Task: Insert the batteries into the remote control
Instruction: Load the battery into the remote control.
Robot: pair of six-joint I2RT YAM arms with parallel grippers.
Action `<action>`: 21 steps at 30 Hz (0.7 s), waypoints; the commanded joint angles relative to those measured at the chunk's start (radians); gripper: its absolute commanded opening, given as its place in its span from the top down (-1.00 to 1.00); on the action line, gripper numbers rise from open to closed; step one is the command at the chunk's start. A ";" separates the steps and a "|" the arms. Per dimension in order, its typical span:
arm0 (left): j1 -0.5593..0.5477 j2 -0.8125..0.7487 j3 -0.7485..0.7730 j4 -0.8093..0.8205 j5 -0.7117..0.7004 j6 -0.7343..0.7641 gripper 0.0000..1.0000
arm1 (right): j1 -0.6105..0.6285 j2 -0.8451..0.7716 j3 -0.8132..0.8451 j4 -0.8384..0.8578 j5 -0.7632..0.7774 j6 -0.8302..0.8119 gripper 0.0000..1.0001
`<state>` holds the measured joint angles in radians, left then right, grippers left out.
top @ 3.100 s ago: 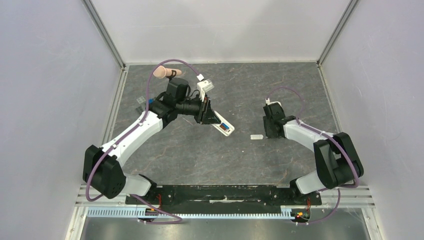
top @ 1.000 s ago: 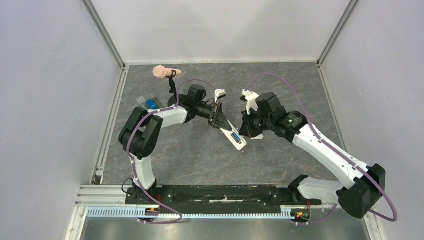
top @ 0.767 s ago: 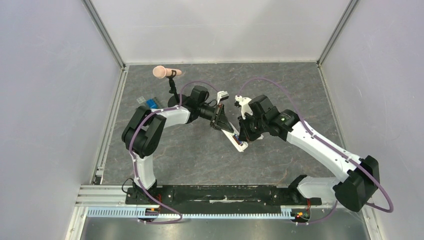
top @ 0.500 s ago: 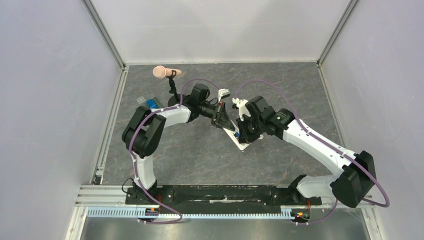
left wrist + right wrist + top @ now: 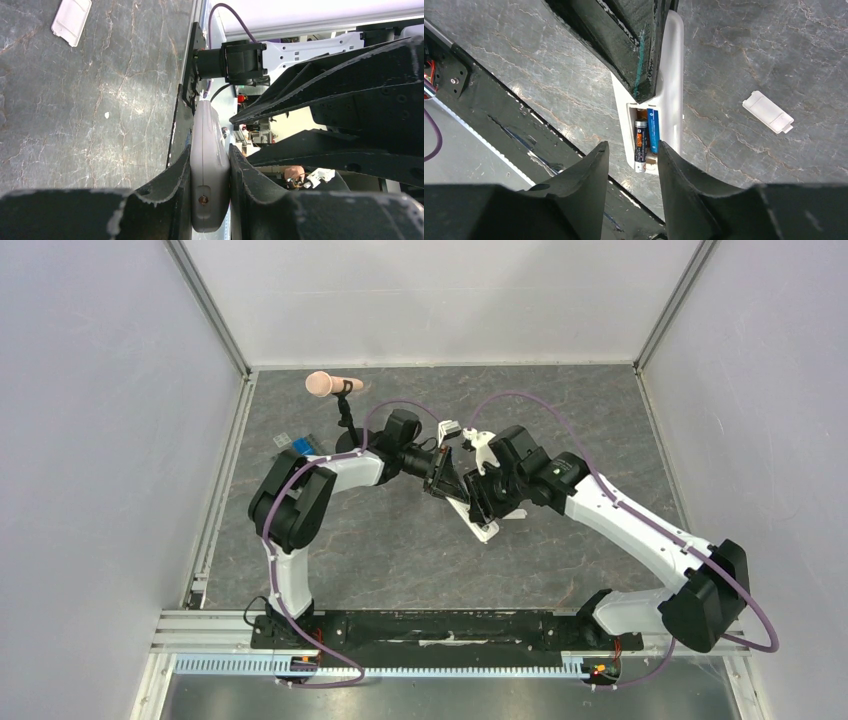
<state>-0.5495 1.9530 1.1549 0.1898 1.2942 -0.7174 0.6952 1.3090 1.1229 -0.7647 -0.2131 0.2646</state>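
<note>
- white remote control [image 5: 670,75]
- batteries: one bright blue [image 5: 653,131], one dark grey [image 5: 640,145] with orange band
- white cover [image 5: 768,112] at 3 o'clock
- grey marbled table [image 5: 744,45]

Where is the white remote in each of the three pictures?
Top view: the remote sits mid-table between the two arms, mostly hidden under them.
Left wrist view: it is seen edge-on, squeezed between the left gripper fingers.
Right wrist view: its open back shows two batteries, above the right gripper.
Shared landmark: the small white cover on the floor, also in the left wrist view.
</note>
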 commanded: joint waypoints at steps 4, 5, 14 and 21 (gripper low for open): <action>-0.003 0.004 0.038 0.075 0.040 -0.036 0.96 | -0.026 -0.073 0.063 0.007 0.037 0.069 0.06; -0.003 0.002 0.032 0.109 0.038 -0.059 0.96 | -0.040 -0.094 0.062 0.008 0.044 0.084 0.05; 0.006 0.118 -0.057 1.365 -0.033 -1.115 0.96 | -0.125 -0.352 -0.130 0.213 0.137 0.363 -0.41; 0.006 0.063 -0.060 1.366 -0.080 -1.124 0.96 | -0.129 -0.475 -0.237 0.321 0.191 0.555 -0.54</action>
<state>-0.5465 2.0621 1.0840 1.3449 1.2495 -1.6756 0.5694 0.8791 0.9165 -0.5449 -0.0845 0.6788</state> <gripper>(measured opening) 0.314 0.756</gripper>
